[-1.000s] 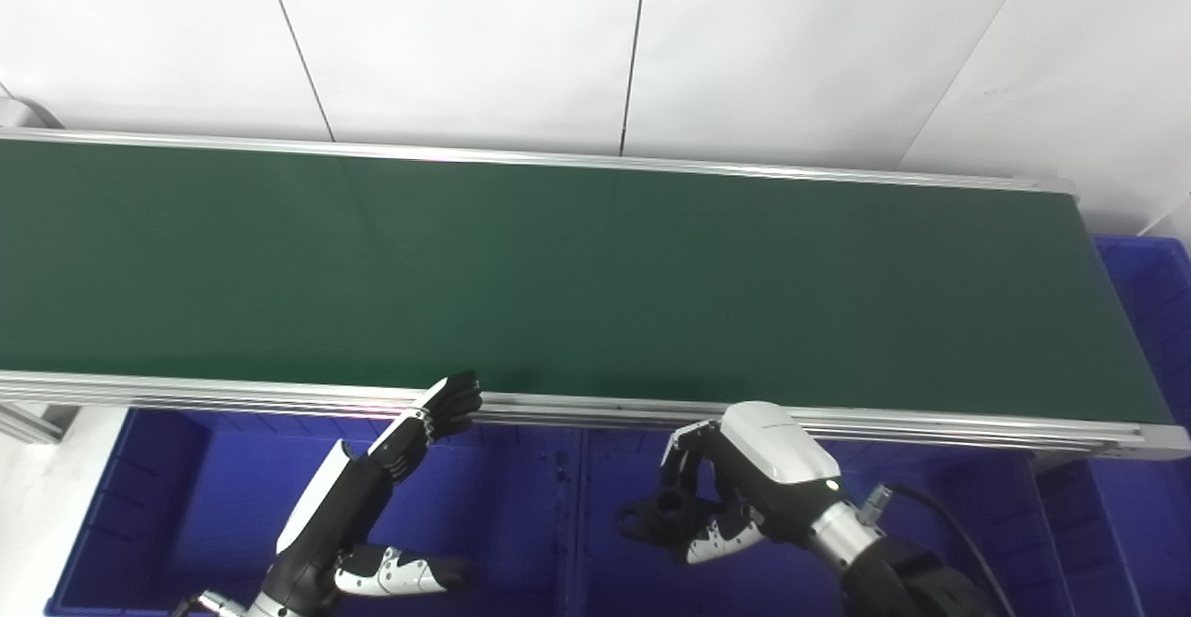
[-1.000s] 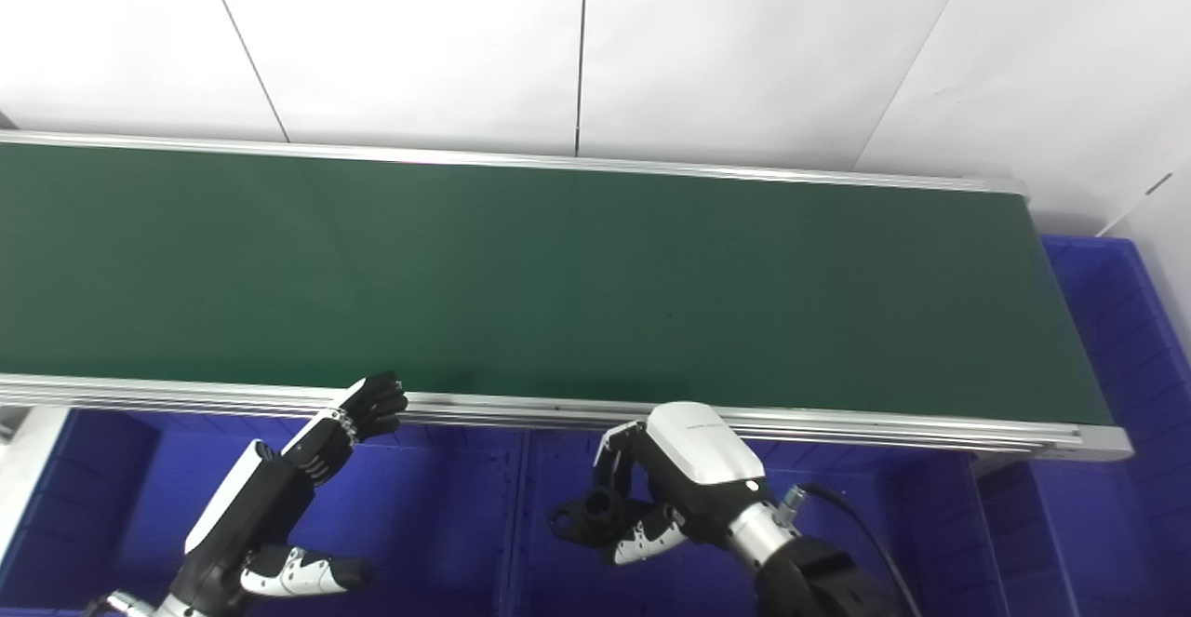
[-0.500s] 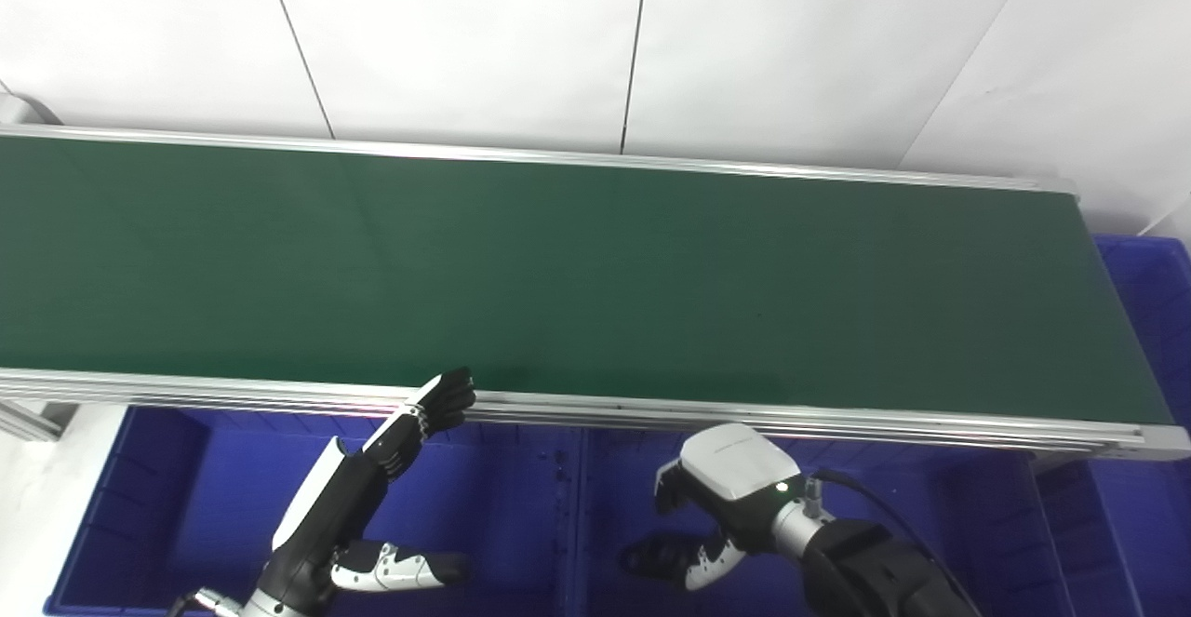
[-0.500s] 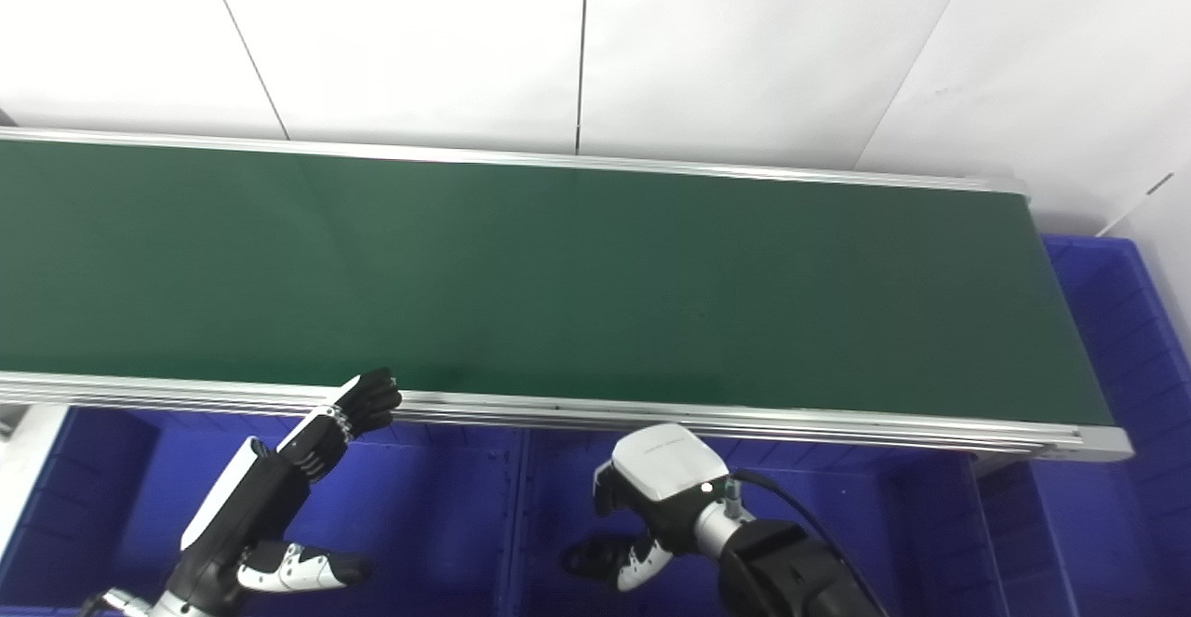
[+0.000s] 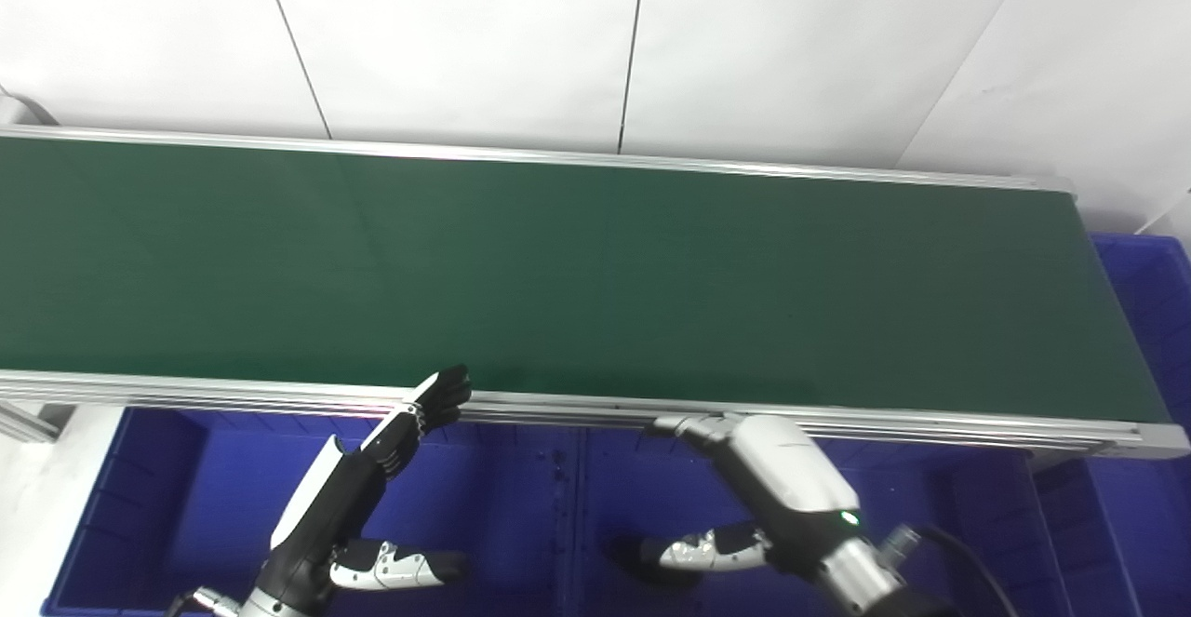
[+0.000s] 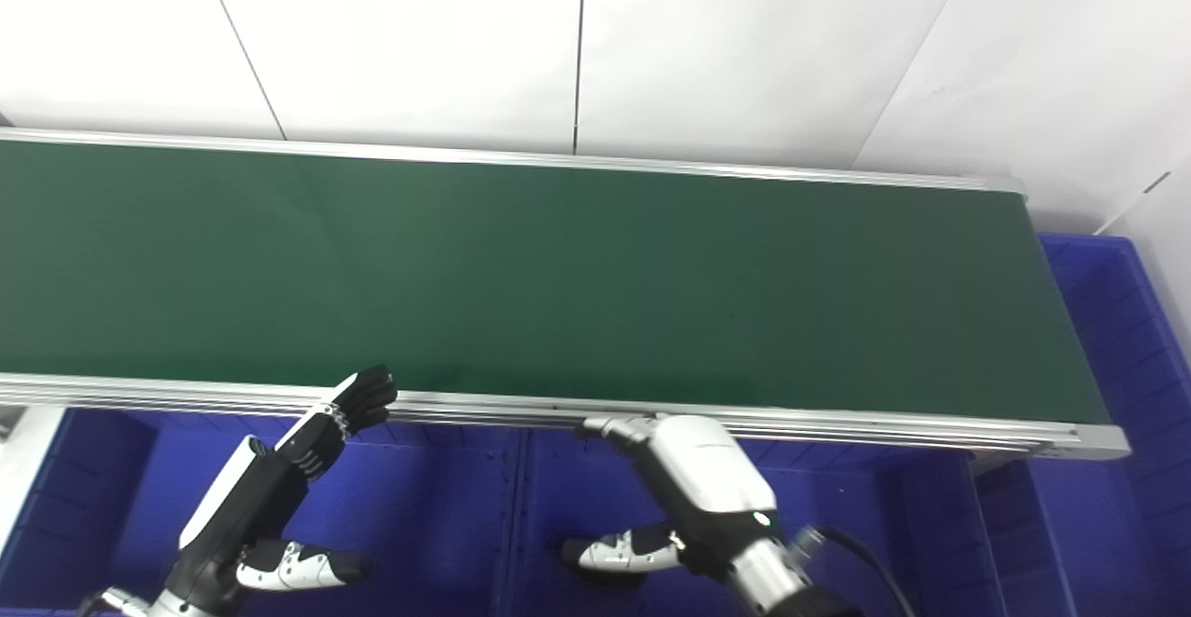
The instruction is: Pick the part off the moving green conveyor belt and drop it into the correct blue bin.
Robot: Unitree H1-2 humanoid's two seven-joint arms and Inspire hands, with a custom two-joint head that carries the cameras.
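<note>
One green belt [image 5: 595, 282] with two metal rails, far [image 5: 595, 159] and near [image 5: 837, 420]. Two hands: left [image 5: 372, 468], right [image 5: 763, 496]. Three blue bins: two below the near rail [image 5: 214, 496] [image 5: 958, 515], one past the belt's right end [image 5: 1149, 291]. Whether any part lies in a bin cannot be told.

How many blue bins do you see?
3: left blue bin under the left hand, middle blue bin under the right hand, end blue bin past the belt's right end. More may be hidden.
</note>
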